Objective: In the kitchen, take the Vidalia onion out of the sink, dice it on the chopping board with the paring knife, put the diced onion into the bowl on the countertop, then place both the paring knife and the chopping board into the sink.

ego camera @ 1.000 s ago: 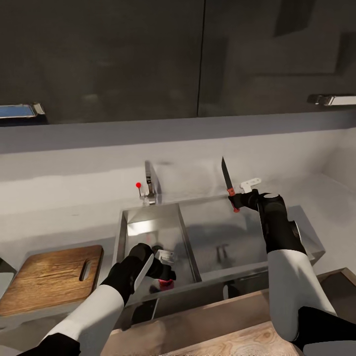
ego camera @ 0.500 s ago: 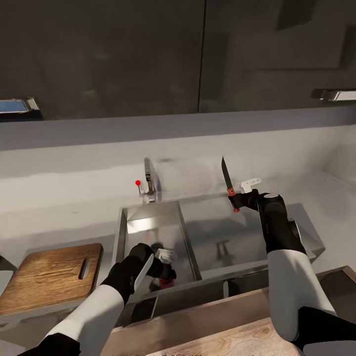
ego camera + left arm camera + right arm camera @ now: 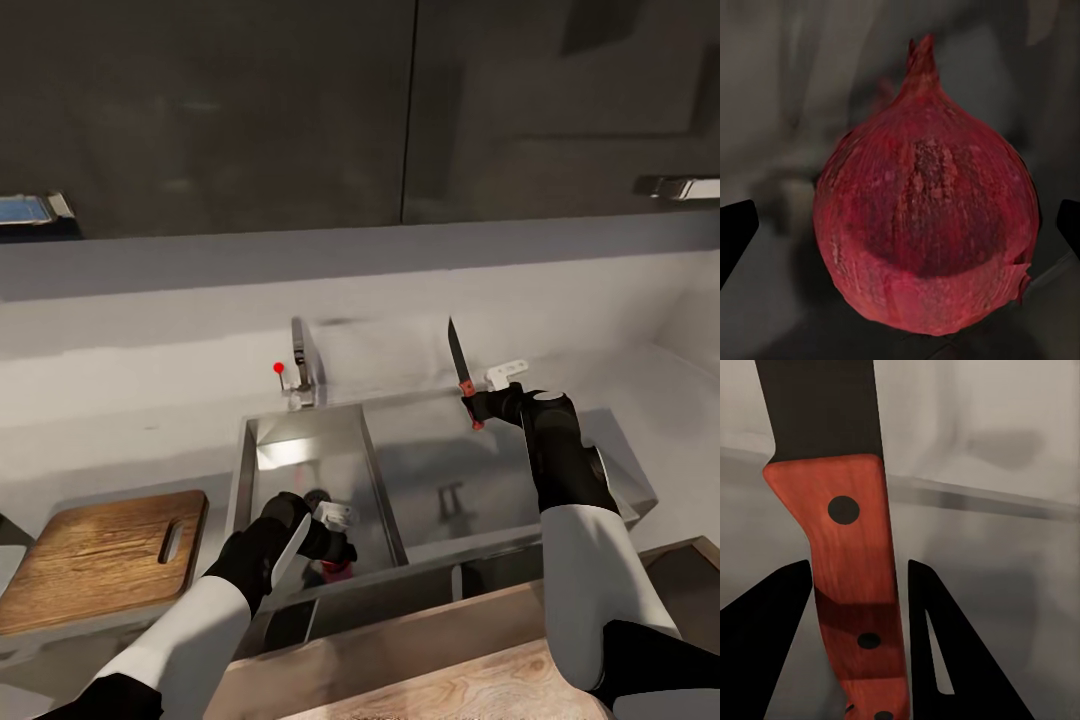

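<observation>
Stainless steel makes up the one sink [image 3: 300, 450], a basin with a flat drainboard to its right and a single chrome faucet [image 3: 300, 375] carrying a red dot at the back edge. Down in the basin's near end sits one dark red onion [image 3: 335, 572], and the left gripper [image 3: 338, 545] is lowered right onto it; in the left wrist view the onion [image 3: 924, 202] sits between two dark fingertips [image 3: 735, 236] that stand wide on either side without touching its skin, so this claw is spread apart and holds nothing. The right gripper [image 3: 480, 405] hangs above the drainboard with its two fingers [image 3: 772, 637] clamped on the reddish handle of the one paring knife [image 3: 462, 375], blade pointing up toward the wall; the right wrist view shows the knife handle [image 3: 851, 585] with three dark rivets pinched between the pads. One chopping board [image 3: 105, 560], brown wood with a slot handle at its right end, lies flat on the grey countertop [image 3: 120, 450] to the left of the sink, well apart from both grippers. Two dark cabinet doors [image 3: 300, 110] hang above the counter.
</observation>
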Controlling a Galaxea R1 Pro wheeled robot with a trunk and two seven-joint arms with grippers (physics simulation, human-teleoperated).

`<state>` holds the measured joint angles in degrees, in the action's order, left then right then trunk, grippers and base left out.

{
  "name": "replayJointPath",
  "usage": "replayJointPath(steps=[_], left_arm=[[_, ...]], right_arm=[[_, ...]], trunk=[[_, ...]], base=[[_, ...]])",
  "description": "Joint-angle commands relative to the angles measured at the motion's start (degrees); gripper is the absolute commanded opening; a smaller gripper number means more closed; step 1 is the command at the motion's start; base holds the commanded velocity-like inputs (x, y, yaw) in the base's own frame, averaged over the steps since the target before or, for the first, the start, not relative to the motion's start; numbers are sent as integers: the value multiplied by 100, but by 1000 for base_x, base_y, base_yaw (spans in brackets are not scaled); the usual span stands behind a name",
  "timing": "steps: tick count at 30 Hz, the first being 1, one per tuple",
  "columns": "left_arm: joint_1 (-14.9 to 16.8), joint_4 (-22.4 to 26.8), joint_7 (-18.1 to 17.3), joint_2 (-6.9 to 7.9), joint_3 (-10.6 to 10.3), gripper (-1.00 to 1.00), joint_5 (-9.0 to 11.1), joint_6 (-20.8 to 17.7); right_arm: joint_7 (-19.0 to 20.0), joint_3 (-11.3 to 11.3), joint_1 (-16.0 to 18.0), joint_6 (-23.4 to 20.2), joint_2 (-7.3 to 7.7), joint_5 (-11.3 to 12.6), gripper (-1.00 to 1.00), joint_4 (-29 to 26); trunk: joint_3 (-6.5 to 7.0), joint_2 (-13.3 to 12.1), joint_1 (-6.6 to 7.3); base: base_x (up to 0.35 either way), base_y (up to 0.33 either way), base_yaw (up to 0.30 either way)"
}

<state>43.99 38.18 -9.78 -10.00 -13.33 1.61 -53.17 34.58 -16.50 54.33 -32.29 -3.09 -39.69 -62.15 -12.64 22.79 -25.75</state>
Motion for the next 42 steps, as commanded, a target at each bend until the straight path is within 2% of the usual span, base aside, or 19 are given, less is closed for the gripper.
replayJointPath(steps=[1,9,10,30,42], left_arm=[[5,5,3,0,-3,100,14,-27],[5,-11,10,0,-3,100,12,-27],[5,-15,11,0,-3,-100,10,-27],[5,3,3,0,-3,-100,6,139],[5,14,3,0,-3,-100,6,131]], right_arm=[[58,-20,7,-5,-7,-57,-100,-8],[58,-20,7,-5,-7,-57,-100,-8],[58,-20,7,-5,-7,-57,-100,-8],[58,-20,7,-5,-7,-57,-100,-8],[58,-20,7,-13,-7,-57,-100,-8]], trunk=[[-17,13,-3],[-28,13,-3],[-28,13,-3],[-27,13,-3],[79,13,-3]], base=[[0,0,0],[0,0,0],[0,0,0],[0,0,0],[0,0,0]])
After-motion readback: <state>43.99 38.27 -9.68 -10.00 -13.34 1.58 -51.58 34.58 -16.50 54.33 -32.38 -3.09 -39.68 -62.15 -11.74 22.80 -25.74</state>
